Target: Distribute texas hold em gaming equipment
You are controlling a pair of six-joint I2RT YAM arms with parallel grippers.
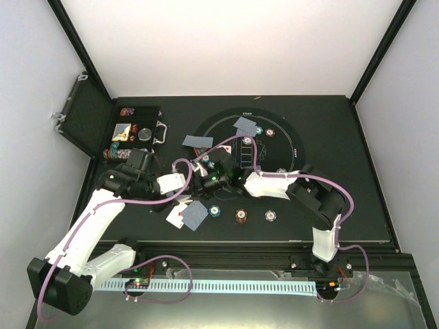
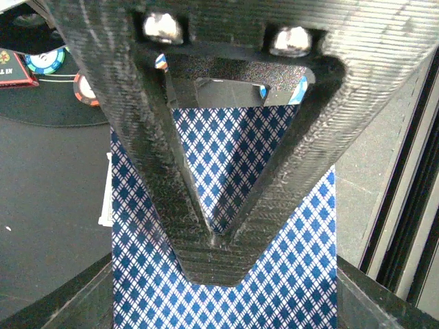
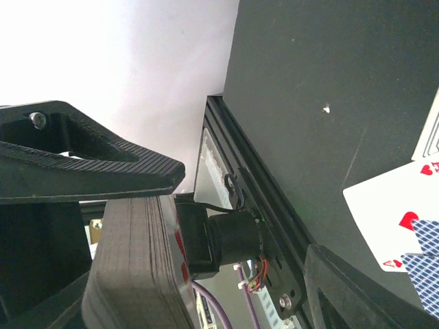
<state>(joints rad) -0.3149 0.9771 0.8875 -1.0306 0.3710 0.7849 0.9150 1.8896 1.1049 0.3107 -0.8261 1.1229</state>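
so the left claw (image 2: 216,241) is open wide around a blue-backed deck (image 2: 226,164), low over the near part of the counter (image 1: 329,212), with a white card edge peeking out underneath. the right claw (image 3: 175,186) sits just across from it, and honestly i can't tell how wide it is or whether it has hold of anything. right beside it a face-up ace of hearts (image 3: 391,226) lies flat on the counter. further out, a teal chip (image 1: 215,211), a red-brown chip (image 1: 241,216) and a white chip (image 1: 271,215) sit in a row along the near side, and a few more cards and chips are on the round mat (image 1: 288,133). i'd call it roughly halfway, since the open case (image 1: 86,123) at the far left has more chips and buttons in it. writing-wise: the "a" on the ace, plus a red tile (image 2: 14,68) reading "l in", cut off by the frame. no brand i can make out.
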